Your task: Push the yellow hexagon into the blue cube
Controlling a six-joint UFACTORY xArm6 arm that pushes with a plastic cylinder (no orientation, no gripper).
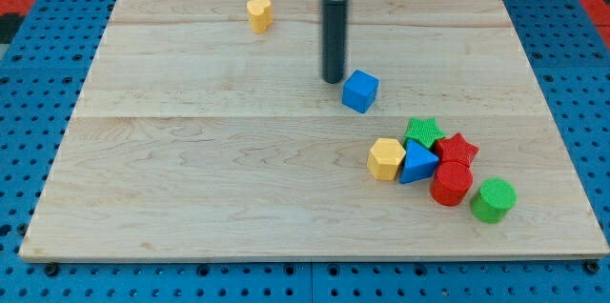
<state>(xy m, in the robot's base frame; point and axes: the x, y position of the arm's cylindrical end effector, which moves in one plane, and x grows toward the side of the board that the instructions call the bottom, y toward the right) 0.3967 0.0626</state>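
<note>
The yellow hexagon (387, 159) lies at the lower right of the wooden board, touching a blue triangle (416, 163) on its right. The blue cube (360, 90) sits above it, near the board's middle right. My tip (333, 80) rests on the board just left of the blue cube, close to its upper left side, and well above the yellow hexagon. The dark rod rises from the tip to the view's top.
A green star (423, 132), a red star (457, 149), a red cylinder (451, 184) and a green cylinder (493, 199) cluster right of the hexagon. A yellow heart-like block (259, 14) sits at the top left. The board's (191, 170) edges border a blue pegboard.
</note>
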